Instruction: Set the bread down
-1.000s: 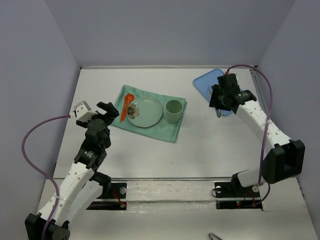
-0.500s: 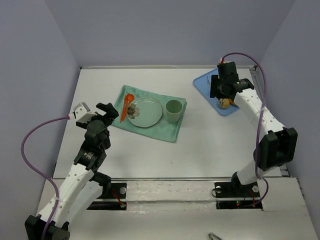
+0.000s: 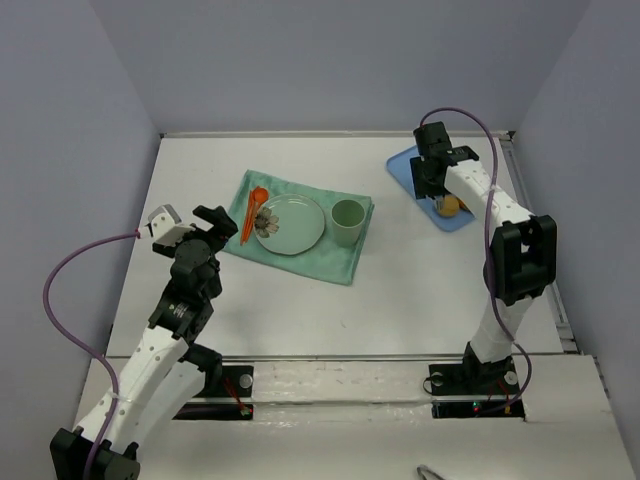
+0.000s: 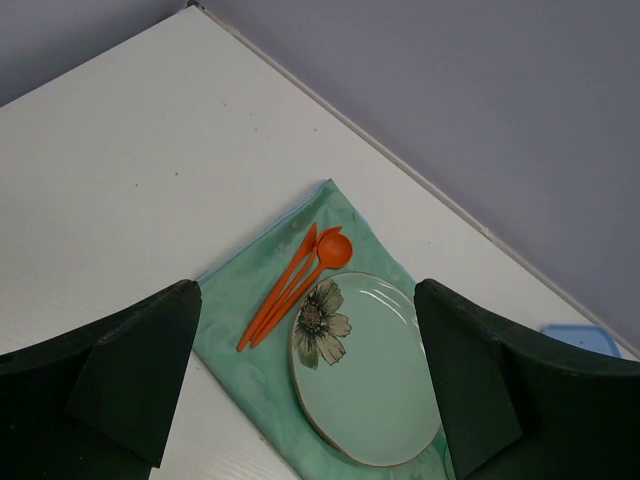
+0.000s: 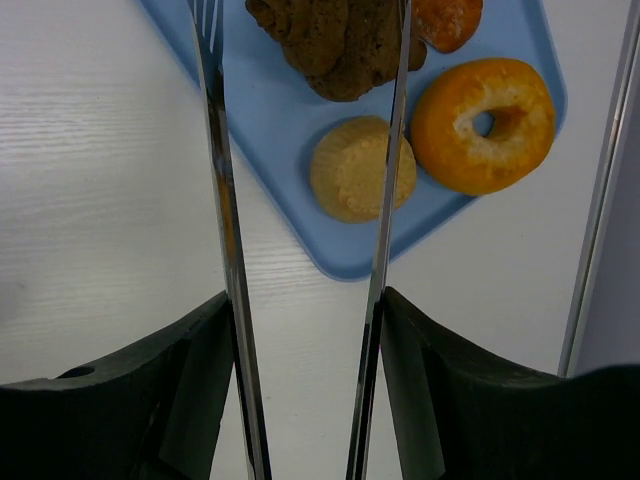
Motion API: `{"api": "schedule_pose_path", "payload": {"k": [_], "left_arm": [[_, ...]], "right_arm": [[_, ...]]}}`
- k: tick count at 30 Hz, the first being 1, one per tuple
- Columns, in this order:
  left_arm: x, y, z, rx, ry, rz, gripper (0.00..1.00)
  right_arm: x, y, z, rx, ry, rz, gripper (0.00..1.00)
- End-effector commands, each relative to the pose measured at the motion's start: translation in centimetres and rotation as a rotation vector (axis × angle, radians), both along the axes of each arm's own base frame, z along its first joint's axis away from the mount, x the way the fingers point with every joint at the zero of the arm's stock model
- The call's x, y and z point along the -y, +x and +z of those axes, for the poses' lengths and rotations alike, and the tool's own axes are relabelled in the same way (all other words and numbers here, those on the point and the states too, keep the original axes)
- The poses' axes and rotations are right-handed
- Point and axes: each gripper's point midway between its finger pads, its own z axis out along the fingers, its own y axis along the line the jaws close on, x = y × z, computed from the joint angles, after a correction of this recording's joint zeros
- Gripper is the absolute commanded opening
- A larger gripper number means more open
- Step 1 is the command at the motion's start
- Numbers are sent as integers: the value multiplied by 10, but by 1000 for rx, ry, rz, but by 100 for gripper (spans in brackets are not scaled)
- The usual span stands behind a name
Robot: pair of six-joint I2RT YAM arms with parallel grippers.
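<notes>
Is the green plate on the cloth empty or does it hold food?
Empty. The green plate shows only its printed flower; the orange utensils lie beside it on the cloth.

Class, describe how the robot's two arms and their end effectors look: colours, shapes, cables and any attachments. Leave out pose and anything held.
Both arms have white rounded link shells with black joints and black base plates. A purple cable loops alongside each arm. The left end effector is black with blocky fingers and carries a small white box. The right end effector carries two long, thin, shiny metal blades on black mounts; one blade's tip looks fork-like.
</notes>
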Motion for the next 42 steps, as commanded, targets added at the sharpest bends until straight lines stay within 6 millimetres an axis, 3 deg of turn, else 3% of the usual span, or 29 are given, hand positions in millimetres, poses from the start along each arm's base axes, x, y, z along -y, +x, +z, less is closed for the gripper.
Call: {"api": "schedule_pose_path", "payload": {"k": [1, 4, 6, 9, 12, 16, 17, 22, 23, 24, 27, 28, 30, 31, 33, 35, 38, 39, 40, 42], "left_arm": [[-8, 1, 8, 52, -24, 48, 99], [-8, 1, 8, 49, -22, 48, 99], [-8, 1, 8, 51, -23, 48, 99], [-9, 0, 9, 47, -19, 53, 99], [-9, -1, 9, 52, -22, 48, 99], [-7, -1, 9, 49, -21, 38, 99], [-6, 0, 10, 49, -21, 33, 99], [-4, 0, 9, 34, -21, 24, 99], [-5, 0, 7, 26, -20, 24, 99], [-5, -1, 8, 29, -23, 25, 99], [-4, -2, 8, 27, -26, 19, 99], [-4, -2, 9, 31, -27, 17, 99], [0, -2, 14, 38, -27, -6, 99], [4, -2, 17, 41, -24, -34, 99], [7, -2, 23, 49, -23, -53, 99], [5, -4, 26, 54, -33, -46, 99], [0, -10, 30, 56, -42, -23, 99], [-2, -12, 31, 60, -49, -18, 99], [-4, -15, 35, 76, -57, -13, 99], [-7, -22, 38, 89, -69, -9, 99]], "right_arm": [[13, 8, 20, 29, -67, -29, 62], [17, 6, 12, 12, -86, -46, 60], [20, 6, 12, 11, -101, -63, 53], [20, 4, 16, 23, -89, -74, 33], [16, 2, 34, 73, -49, -70, 16], [5, 3, 70, 176, 33, -24, 12], [1, 4, 89, 230, 53, 8, 12], [-50, -3, 143, 380, 179, 253, 11], [-59, -7, 163, 438, 205, 294, 11], [-81, -14, 169, 448, 253, 375, 11], [-121, -31, 193, 519, 297, 536, 11], [-150, -44, 197, 523, 309, 627, 10], [-178, -55, 199, 522, 324, 711, 11], [-202, -64, 199, 513, 337, 770, 11], [-226, -73, 198, 503, 350, 823, 11], [-261, -84, 185, 465, 345, 910, 11], [-299, -93, 149, 381, 291, 989, 11], [-307, -94, 138, 357, 259, 1001, 12], [-311, -90, 113, 308, 186, 1001, 12], [-324, -95, 99, 284, 129, 1013, 14]]}}
